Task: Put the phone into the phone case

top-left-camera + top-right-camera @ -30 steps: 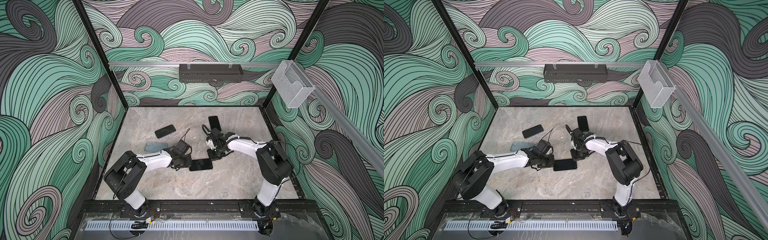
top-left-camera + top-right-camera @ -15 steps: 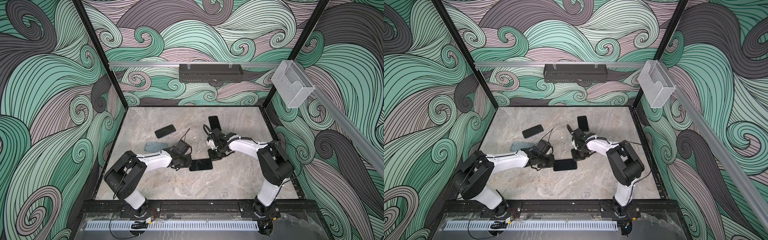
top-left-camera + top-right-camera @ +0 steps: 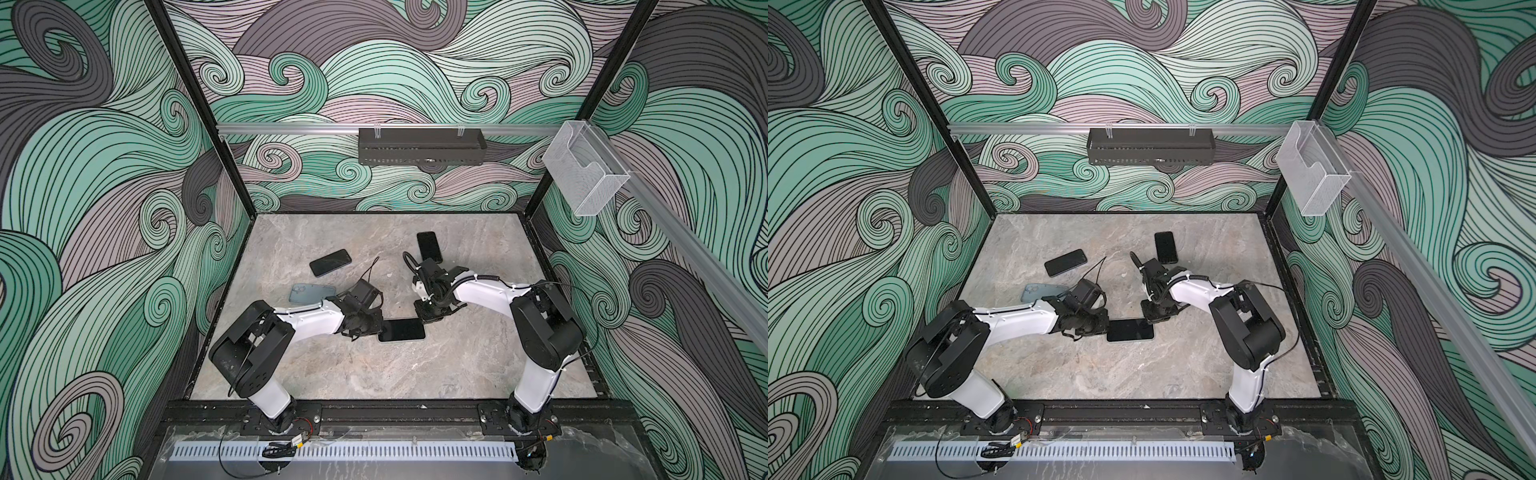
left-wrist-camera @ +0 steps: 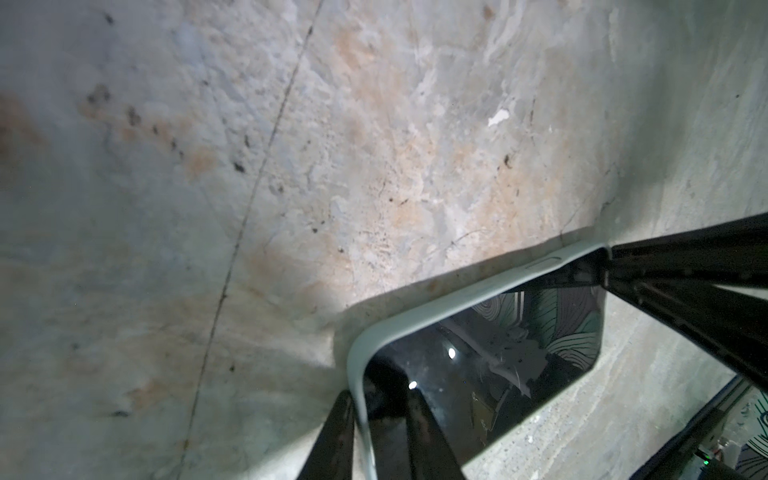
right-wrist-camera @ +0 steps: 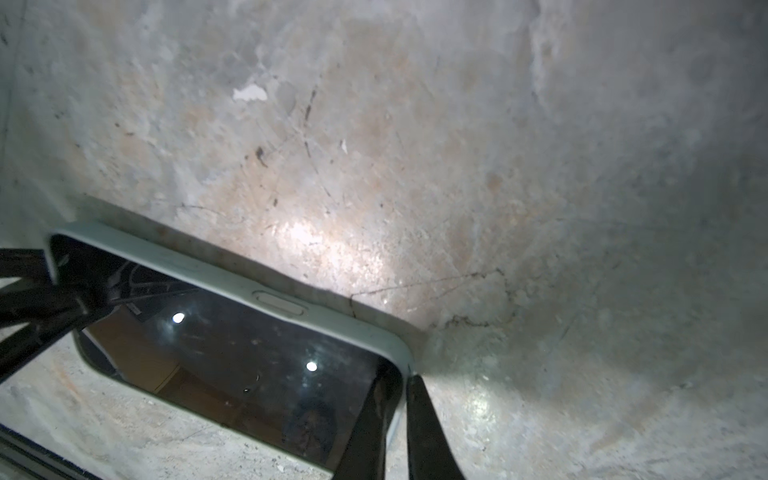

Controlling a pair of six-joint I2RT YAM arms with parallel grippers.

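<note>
Phones come to three, each a flat black glass slab with rounded corners. One lies bare towards the far left of the surface. A second lies bare farther back, just behind the right arm's wrist. The third phone lies face up mid-surface between the two arms, seated in the case.

That case is matte, pale grey-green and soft-looking. Its rounded rim wraps the screen edge and has an oblong button moulded into the long side. The screen is dusty and finely scratched, and it mirrors two light spots and the walls' swirls.

A fourth item, a blue-grey slab with a camera cut-out at one corner, lies just behind the left arm. I cannot tell whether it is a phone back or a case.

The left fingers pinch one short end of the case, one outside the rim and one over the glass. The right fingers are pressed almost together at a corner of the opposite end, straddling the rim. I cannot tell whether they grip it.

The surface is grey marbled stone, veined and pitted. On the walls hang one black tray and one white wire-mesh holder.
</note>
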